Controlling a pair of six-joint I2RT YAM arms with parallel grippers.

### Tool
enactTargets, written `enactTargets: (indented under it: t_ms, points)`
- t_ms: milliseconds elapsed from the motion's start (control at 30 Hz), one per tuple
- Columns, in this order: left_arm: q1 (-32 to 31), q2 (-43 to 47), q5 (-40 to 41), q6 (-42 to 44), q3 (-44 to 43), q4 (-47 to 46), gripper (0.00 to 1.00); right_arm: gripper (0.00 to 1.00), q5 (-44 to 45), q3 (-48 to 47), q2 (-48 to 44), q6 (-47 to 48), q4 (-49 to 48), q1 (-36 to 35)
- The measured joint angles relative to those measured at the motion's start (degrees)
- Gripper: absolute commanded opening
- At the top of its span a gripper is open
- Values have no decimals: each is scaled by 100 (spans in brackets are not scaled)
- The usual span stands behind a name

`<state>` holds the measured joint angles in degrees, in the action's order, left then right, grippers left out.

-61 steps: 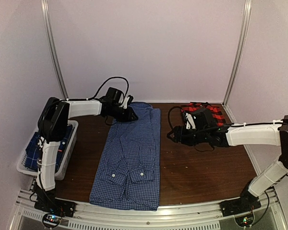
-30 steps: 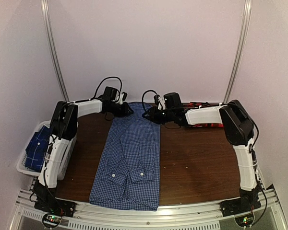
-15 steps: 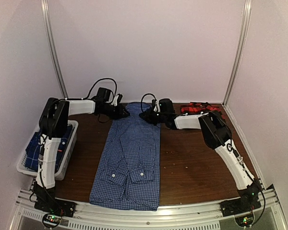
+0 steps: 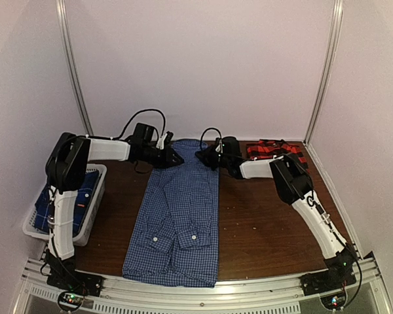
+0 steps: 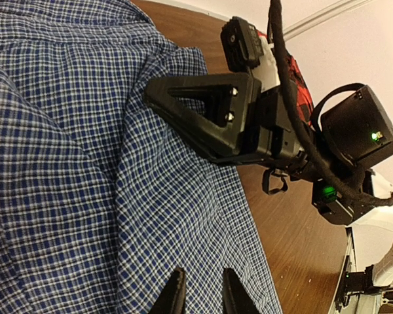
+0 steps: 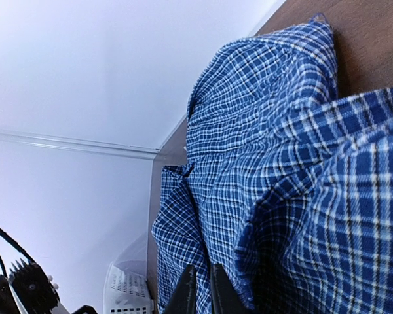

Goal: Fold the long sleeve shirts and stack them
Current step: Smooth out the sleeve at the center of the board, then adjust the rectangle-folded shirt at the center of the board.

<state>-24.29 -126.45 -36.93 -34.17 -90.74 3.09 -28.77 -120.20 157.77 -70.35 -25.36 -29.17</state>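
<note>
The blue-and-white gingham shirt (image 4: 180,216) lies lengthwise on the brown table, sleeves folded in, cuffs toward the near edge. My left gripper (image 4: 172,157) is at its far left corner. In the left wrist view its narrow jaws (image 5: 202,294) are parted above the checked cloth (image 5: 65,163), holding nothing. My right gripper (image 4: 205,157) is at the far right corner, and its jaws (image 6: 198,288) are almost together on bunched cloth (image 6: 281,163). The red-and-black plaid shirt (image 4: 275,149) lies folded at the back right. A darker blue plaid shirt (image 4: 86,193) sits in the basket.
A white slotted basket (image 4: 95,212) stands at the table's left edge beside the left arm. Bare brown tabletop (image 4: 275,222) stretches right of the gingham shirt. The back wall and metal frame posts close in just behind both grippers.
The right arm swung from the red plaid shirt across to the gingham shirt's far right corner and closed its jaws there. The left gripper stayed at the far left corner.
</note>
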Motion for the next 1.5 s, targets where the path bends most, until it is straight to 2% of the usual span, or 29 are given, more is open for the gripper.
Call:
enactTargets:
  t_ms: [167,367,533,667,867,1033,1167,1333,1500]
  points:
    - [-105,-323,33,-46,-74,-2,21,13,-109,0,11,-190,-118,35]
    - [-85,-743,365,-138,-173,153,21,30,-586,0,11,-256,-330,153]
    - [-83,-778,573,-199,-382,214,20,40,-892,177,-160,111,-122,234]
    - [-83,-780,654,-197,-533,391,21,44,-1003,1049,-990,625,278,256]
    - [-83,-450,857,-138,-463,588,24,46,-1005,2682,-2879,1276,369,254]
    - [-83,544,1231,-20,118,680,24,45,-896,4190,-4170,1746,227,199]
    - [-83,1473,1580,74,966,614,26,45,-691,5254,-4677,2149,444,44]
    - [-81,2216,2057,133,2155,590,28,45,-317,6109,-5027,2531,846,-358]
    - [-50,2468,2371,133,2959,597,33,45,133,6446,-5294,2717,1069,-704]
